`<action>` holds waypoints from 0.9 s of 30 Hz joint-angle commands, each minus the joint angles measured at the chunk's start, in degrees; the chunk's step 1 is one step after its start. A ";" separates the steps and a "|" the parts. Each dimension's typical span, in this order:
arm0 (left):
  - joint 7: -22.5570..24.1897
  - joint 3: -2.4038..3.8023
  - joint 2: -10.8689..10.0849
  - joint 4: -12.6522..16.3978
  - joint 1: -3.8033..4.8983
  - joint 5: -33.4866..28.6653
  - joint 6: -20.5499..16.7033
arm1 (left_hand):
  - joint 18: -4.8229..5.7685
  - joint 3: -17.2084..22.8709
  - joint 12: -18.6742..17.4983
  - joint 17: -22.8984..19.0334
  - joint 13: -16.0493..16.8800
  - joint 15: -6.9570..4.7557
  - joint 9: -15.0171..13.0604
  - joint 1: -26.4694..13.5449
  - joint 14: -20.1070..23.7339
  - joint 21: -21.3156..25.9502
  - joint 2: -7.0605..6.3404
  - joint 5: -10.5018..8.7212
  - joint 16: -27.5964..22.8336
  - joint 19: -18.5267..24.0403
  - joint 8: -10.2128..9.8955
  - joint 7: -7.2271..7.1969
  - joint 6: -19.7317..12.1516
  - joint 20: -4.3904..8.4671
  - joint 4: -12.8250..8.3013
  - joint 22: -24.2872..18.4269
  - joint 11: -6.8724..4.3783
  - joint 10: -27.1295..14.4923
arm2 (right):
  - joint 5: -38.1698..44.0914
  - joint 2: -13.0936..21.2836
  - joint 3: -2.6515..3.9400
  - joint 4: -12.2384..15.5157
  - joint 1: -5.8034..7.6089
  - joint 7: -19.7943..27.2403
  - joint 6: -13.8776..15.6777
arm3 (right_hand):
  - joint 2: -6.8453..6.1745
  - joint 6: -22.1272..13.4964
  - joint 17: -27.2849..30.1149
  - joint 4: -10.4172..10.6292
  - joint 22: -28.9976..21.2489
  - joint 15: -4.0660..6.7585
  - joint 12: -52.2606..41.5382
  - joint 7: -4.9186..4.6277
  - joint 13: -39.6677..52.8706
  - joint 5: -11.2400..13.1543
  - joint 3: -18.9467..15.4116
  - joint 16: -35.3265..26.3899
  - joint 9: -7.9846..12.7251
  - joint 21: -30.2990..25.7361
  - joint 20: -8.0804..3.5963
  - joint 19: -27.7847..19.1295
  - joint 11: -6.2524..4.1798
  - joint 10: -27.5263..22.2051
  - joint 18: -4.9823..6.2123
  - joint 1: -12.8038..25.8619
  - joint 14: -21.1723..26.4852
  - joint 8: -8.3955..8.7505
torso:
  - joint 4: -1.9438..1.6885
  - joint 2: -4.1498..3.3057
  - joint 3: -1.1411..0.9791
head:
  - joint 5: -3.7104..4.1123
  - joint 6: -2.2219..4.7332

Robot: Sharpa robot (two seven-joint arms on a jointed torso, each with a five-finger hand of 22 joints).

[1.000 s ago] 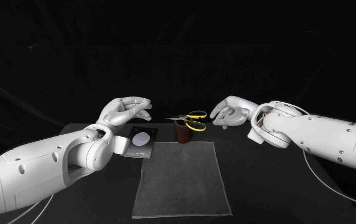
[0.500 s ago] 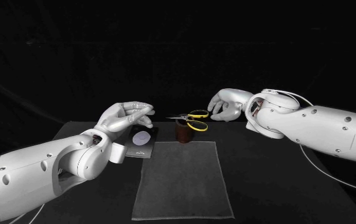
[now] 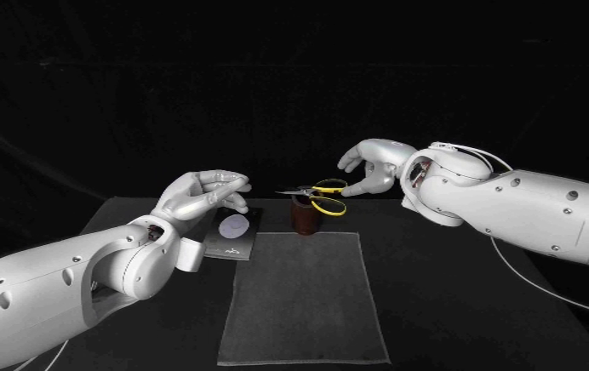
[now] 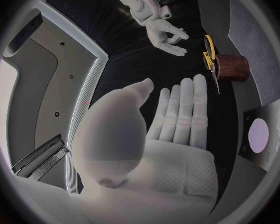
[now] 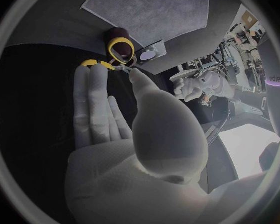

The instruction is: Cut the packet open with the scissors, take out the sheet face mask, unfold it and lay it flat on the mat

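We're over a black table point(image 3: 448, 324), matte and dimly lit, and behind it we see a dark backdrop point(image 3: 294, 48), faintly creased.

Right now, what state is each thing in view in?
scissors: blades closed, resting on the brown cup, not gripped.
brown cup: upright at the mat's far edge.
packet: flat on the table beside the mat, not held.
mat: spread flat on the table.
left hand: open above the packet, holding nothing.
right hand: open, fingertips at the scissors' yellow handles.
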State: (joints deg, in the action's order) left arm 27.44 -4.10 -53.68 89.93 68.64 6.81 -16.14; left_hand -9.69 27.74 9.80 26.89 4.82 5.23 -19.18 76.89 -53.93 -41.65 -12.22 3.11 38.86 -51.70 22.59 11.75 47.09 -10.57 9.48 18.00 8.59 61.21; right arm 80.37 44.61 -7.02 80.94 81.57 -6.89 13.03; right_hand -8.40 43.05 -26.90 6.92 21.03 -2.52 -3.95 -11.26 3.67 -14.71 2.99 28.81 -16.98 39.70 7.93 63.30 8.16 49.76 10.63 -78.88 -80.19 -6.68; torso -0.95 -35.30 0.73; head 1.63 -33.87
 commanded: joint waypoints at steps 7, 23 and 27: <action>0.57 0.03 0.10 0.19 0.10 0.39 1.67 | -0.69 -0.08 -0.19 -0.06 0.05 -0.04 -0.06 0.09 0.33 0.05 0.68 0.07 -0.29 0.38 -0.32 -0.05 -0.44 -0.04 -0.17 -0.08 -0.18 -0.32 | 4.23 -1.78 0.14 -1.19 0.63 -4.72 -4.76 | -3.40 -3.32 -0.86 10.14 0.49 -0.24 0.06 0.60 -0.01 -0.30 -7.23 2.18 -1.22 -0.43 0.51 0.84 0.33 -2.98 -0.20 -5.88 -0.28 1.57 | -0.48 -1.07 0.15 | 0.56 0.41; 0.57 0.04 0.19 0.37 0.11 0.38 1.74 | -0.70 -0.03 -0.20 -0.06 0.06 -0.06 -0.07 0.15 0.30 0.03 0.78 0.07 -0.30 0.38 -0.32 -0.04 -0.43 -0.04 -0.17 -0.07 -0.18 -0.32 | 4.25 -4.26 0.15 -3.74 0.86 -6.08 -7.00 | -1.63 -1.57 -4.47 10.01 5.01 0.35 -1.81 0.07 0.12 -1.63 -5.70 10.43 -3.38 3.92 -0.11 3.67 -0.24 -2.16 -0.49 -5.33 -2.07 0.03 | -0.74 -1.90 0.27 | 0.55 0.57; 0.57 0.04 0.14 0.52 0.14 0.38 1.71 | -0.72 0.02 -0.21 -0.06 0.06 -0.06 -0.08 0.21 0.27 0.01 0.87 0.06 -0.31 0.38 -0.32 -0.04 -0.42 -0.04 -0.19 -0.07 -0.18 -0.34 | 4.23 -5.00 0.14 -4.74 0.87 -6.16 -7.14 | -1.36 -1.40 -4.87 9.97 6.95 0.38 -2.00 0.00 0.12 -2.00 -5.30 11.48 -3.61 5.44 -0.15 4.28 -0.28 -1.92 -0.73 -5.31 -2.03 -0.14 | -0.82 -2.01 0.25 | 0.44 0.44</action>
State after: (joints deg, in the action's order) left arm 27.44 -4.10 -53.58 90.25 68.68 6.83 -15.61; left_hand -9.25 27.75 9.80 26.84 4.82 5.25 -19.20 77.15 -53.95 -41.65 -11.96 3.11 38.85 -51.69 22.59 11.73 47.11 -10.57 9.48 17.96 8.59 61.22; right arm 83.81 39.82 -6.93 76.55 82.35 -12.02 6.73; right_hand -10.47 41.32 -31.69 16.90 27.82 -2.35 -5.71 -10.92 3.73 -16.43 -2.59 40.10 -20.56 44.94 7.79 67.05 7.77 47.45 10.19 -84.22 -82.32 -6.63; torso -1.67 -37.15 0.96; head 2.14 -33.33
